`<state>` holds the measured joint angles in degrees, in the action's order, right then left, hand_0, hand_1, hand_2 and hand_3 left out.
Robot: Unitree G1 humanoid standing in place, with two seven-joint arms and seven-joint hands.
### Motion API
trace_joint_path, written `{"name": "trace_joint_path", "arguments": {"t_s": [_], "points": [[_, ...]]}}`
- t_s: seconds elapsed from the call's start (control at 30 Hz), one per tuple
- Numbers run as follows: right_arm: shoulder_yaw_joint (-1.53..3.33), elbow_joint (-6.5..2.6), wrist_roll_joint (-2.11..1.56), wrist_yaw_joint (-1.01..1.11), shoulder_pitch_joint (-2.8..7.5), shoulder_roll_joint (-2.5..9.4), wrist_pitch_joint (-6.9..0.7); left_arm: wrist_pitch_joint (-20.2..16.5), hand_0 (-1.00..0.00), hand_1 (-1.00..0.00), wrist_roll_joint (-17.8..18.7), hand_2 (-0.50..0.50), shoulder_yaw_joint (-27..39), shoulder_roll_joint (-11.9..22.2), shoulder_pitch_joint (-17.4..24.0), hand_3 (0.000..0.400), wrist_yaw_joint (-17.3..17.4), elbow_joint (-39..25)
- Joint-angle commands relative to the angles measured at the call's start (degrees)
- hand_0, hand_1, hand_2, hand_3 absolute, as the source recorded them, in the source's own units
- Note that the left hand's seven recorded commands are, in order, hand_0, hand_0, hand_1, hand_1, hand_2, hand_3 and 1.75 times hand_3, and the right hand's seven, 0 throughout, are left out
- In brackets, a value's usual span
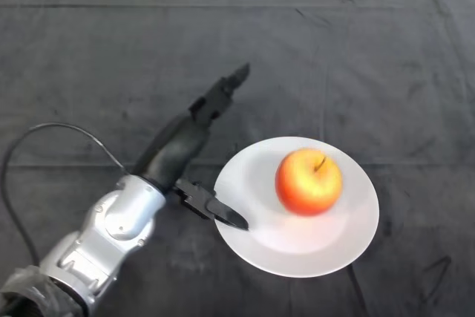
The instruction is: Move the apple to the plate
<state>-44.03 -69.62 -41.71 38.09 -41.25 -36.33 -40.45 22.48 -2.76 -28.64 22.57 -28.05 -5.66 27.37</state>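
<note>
While a red-and-yellow apple [309,181] sits upright on the white plate [356,239], stem up and slightly right of the plate's centre, the robot hand [199,128] hangs just to the plate's left over the dark-clothed worktop [386,50], holding nothing. Its fingers [226,88] stretch straight toward the far edge of the cloth, and the thumb [215,210] splays the other way, its tip overlapping the plate's left rim; whether it touches the rim cannot be told from above. The hand is apart from the fruit.

Judged from how things lie, the task looks done, with the apple already resting on the plate. Were it to be lifted again, the fruit would likely handle as a firm, moderately light, round body with smooth, waxy skin that could slip or roll under a glancing push, and bruise under a hard squeeze. The surest hold would be across its widest girth, thumb on 1 side and fingers opposite, clear of the stem, with the shallow plate offering little to stop a roll.
</note>
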Motion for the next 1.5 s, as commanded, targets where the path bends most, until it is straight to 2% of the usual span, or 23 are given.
{"name": "trace_joint_path", "arguments": {"t_s": [0.03, 0.63, 0.87, 1.2, 1.5], "points": [[-0.43, 1.14, -1.14, -0.32, -0.21, -1.01, -0.10, 0.98, 0.00, 0.00, 1.00, 0.00, 2.08, 2.38, -1.03, 0.000, 0.36, -2.35], [-0.42, 1.26, -1.14, -0.36, -0.17, -0.96, -0.07, 2.28, 0.00, 0.00, 1.99, 0.00, 11.24, 6.43, 3.23, 0.000, 1.02, -5.05], [-0.42, 1.30, -1.14, -0.37, -0.15, -0.94, -0.07, 4.16, 0.00, 0.00, 3.77, 0.00, 15.79, 9.69, 5.90, 0.000, 2.83, -5.27], [-0.42, 1.30, -1.15, -0.38, -0.15, -0.95, -0.08, 8.33, 0.00, 0.00, 6.65, 0.00, 23.38, 14.31, 9.65, 0.000, 4.95, -1.48], [-0.42, 1.27, -1.15, -0.37, -0.16, -0.97, -0.09, 10.92, 0.00, 0.00, 7.55, 0.00, 28.59, 16.07, 11.51, 0.000, 5.20, 3.16]]}}
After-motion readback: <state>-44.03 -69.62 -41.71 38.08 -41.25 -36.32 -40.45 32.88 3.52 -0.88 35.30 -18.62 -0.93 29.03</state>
